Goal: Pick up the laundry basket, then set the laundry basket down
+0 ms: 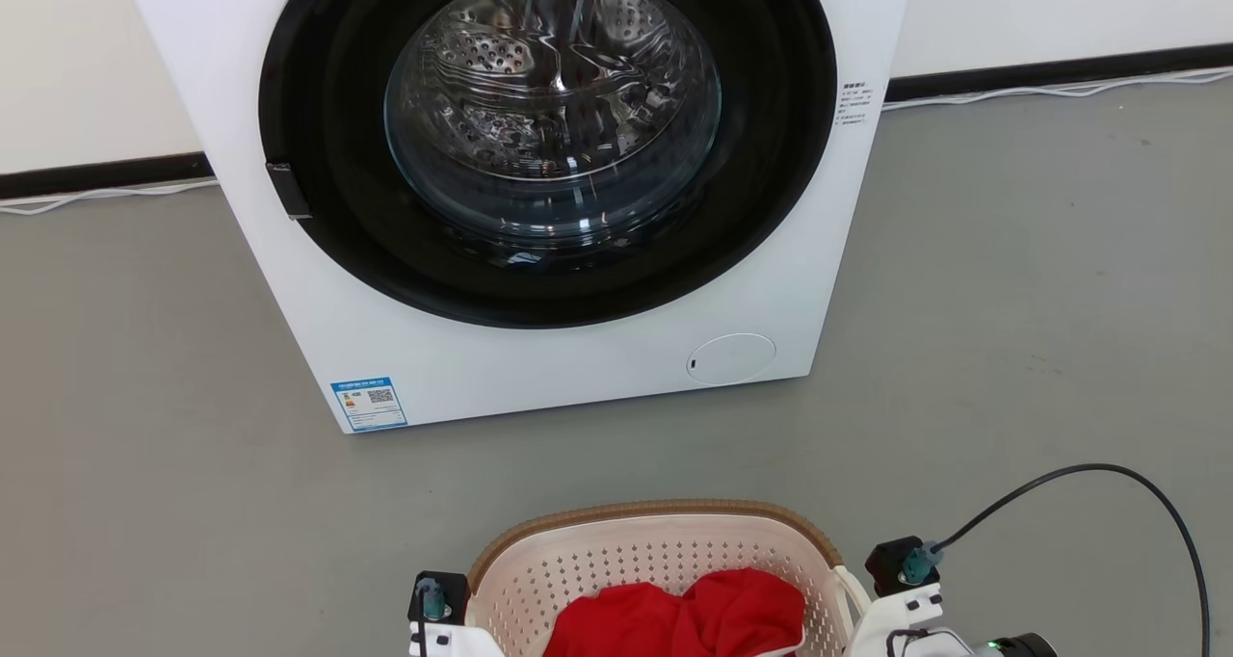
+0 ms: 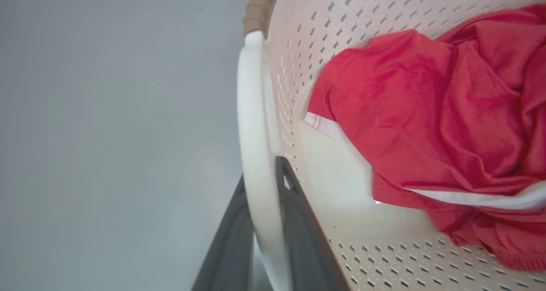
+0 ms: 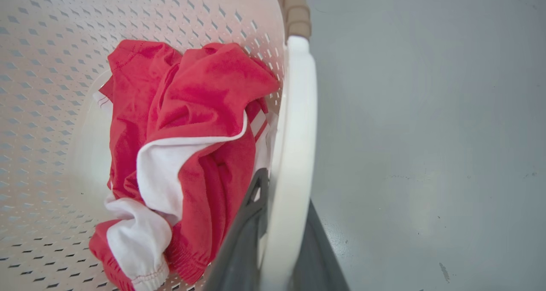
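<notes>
I am looking down from the head camera at a grey concrete-look floor (image 1: 1011, 349). A large white front-loading washing machine (image 1: 578, 368) with a round black-framed glass door stands at the top of the view, and its steel drum shows through the glass.

At the bottom centre, near the machine's front but apart from it, sits a small cream-white perforated plastic laundry basket (image 1: 655, 514) with a brown woven-look rim. It lies between my two arms. I cannot tell whether its base touches the floor. Inside it is a crumpled red cloth garment with white trim (image 1: 674, 618).

In the left wrist view, the left gripper (image 2: 262, 176) has its two long dark fingers clamped on the basket's white loop handle (image 2: 251, 112), one finger outside the loop and one inside.

In the right wrist view, the right gripper (image 3: 286, 188) is clamped the same way on the opposite white loop handle (image 3: 298, 112), with a finger on each side.

A thin black cable (image 1: 1108, 469) arcs over the floor from the right wrist.
</notes>
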Controlling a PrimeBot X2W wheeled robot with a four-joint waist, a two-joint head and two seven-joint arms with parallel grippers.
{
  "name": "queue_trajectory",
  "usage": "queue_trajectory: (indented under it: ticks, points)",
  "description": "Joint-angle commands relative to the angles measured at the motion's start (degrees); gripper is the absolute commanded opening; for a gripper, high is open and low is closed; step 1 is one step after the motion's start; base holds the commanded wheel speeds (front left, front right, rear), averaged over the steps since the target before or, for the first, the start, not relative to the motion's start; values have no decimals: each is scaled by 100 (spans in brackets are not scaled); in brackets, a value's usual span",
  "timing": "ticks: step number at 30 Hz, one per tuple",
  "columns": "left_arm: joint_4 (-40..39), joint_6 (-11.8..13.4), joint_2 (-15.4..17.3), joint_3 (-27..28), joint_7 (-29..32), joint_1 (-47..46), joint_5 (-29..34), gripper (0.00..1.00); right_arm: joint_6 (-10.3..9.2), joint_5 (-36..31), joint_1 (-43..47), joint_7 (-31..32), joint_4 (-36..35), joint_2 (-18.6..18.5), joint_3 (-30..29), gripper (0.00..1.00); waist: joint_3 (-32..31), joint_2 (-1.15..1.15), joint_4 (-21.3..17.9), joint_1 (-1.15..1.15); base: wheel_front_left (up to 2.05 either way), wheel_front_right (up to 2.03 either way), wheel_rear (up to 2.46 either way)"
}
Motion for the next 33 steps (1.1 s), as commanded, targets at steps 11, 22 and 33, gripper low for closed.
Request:
queue_trajectory:
  ticks: [11, 22, 33]
  points:
    - [-89, 13, -35, 37, -75, -155, -4, 0, 103, -142, 33, 57, -200, 169, 115, 0, -39, 0, 21, 0, 0, 0, 0]
    - [-102, 23, -35, 33, -73, -139, -23, 0, 103, -155, 59, 56, -224, 169, 105, 0, -74, 0, 45, 0, 0, 0, 0]
    - [-115, 26, -35, 28, -81, -164, -26, 0, 103, -165, 67, 47, -235, 169, 87, 0, -32, 0, 64, 0, 0, 0, 0]
